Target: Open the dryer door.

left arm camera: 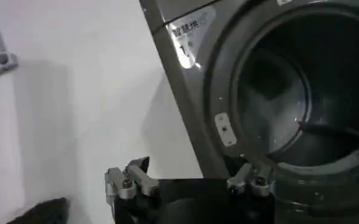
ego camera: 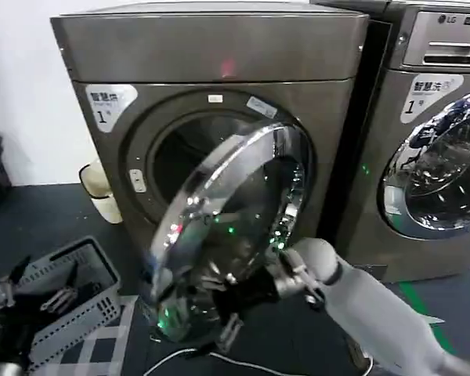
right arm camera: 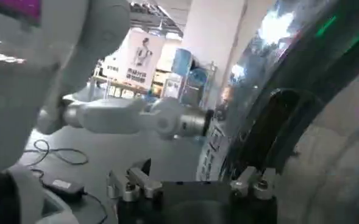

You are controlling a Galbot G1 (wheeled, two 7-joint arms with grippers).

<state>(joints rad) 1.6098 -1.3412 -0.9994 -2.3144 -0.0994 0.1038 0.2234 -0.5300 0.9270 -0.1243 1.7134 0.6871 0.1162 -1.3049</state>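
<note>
The dryer door (ego camera: 227,227), a wide mirror-chrome ring around dark glass, is standing swung partly out from the bronze-grey dryer (ego camera: 211,86), leaving the drum mouth exposed. The right gripper (ego camera: 233,307) is reaching under the door's lower edge, fingers spread, gripping nothing. The left gripper (left arm camera: 188,182) is hanging open near the dryer's front, by the laundry basket (ego camera: 78,301).

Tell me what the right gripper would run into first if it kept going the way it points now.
Most likely the dryer door. The right gripper sits at the lower edge of that half-open door, with the chrome ring and dark glass close ahead in its wrist view, though depth is hard to judge.
</note>
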